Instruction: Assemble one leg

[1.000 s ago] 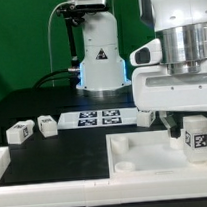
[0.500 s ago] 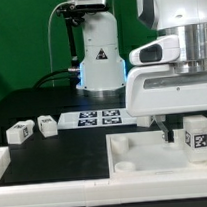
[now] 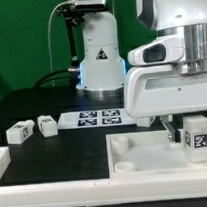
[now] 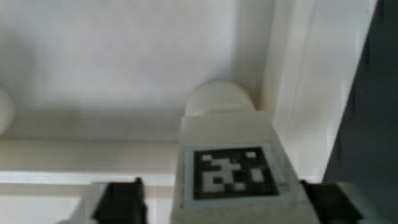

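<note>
A leg (image 3: 197,138), a small white block with a square tag, stands upright in the near right corner of the white square tabletop (image 3: 135,154). My gripper (image 3: 190,127) is lowered over it with a finger on each side. In the wrist view the leg (image 4: 233,165) sits between the two dark fingertips (image 4: 121,203), with a gap showing on at least one side. The gripper (image 4: 226,205) is open around the leg.
Two more legs (image 3: 18,131) (image 3: 45,124) lie at the exterior view's left, and another (image 3: 145,117) lies behind the tabletop. The marker board (image 3: 98,118) lies at mid-table. A white bracket (image 3: 1,162) sits at the near left. The robot base (image 3: 99,62) stands behind.
The gripper body has shifted slightly over the tabletop's corner. The leg has stayed upright in the same spot.
</note>
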You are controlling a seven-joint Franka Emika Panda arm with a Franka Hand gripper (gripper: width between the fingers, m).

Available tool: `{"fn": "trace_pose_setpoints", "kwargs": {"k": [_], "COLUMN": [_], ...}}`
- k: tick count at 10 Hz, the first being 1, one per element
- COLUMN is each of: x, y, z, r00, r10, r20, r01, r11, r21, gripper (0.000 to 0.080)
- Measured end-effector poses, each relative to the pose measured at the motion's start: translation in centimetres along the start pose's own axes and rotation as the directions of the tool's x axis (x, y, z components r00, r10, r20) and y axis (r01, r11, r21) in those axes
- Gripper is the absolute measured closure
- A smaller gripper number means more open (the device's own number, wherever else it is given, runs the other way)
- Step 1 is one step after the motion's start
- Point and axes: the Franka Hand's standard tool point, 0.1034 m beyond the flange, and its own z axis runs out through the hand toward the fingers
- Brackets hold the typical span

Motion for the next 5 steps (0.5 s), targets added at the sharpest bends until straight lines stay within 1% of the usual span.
{"fn": "trace_pose_setpoints", "kwargs": {"k": [1,2,3,4,5], "x": [0.0,-0.01,-0.02,-0.07,-0.17], "y": [-0.01,0.01,0.01,-0.09,-0.09], "z": [0.0,0.01,0.01,0.03,0.07], "r00": [0.999,1.0,0.999,0.988,0.947], "r10": [0.033,0.03,0.032,0.157,0.322], "r20": [0.0,0.0,0.0,0.002,0.001], "r01": [-0.033,-0.03,-0.032,-0.157,-0.322], "r11": [0.999,1.0,0.999,0.988,0.947], "r21": [0.0,0.0,0.0,0.005,0.005], "gripper": [0.0408,0.0517,0.0517,0.0517,0.0517]}}
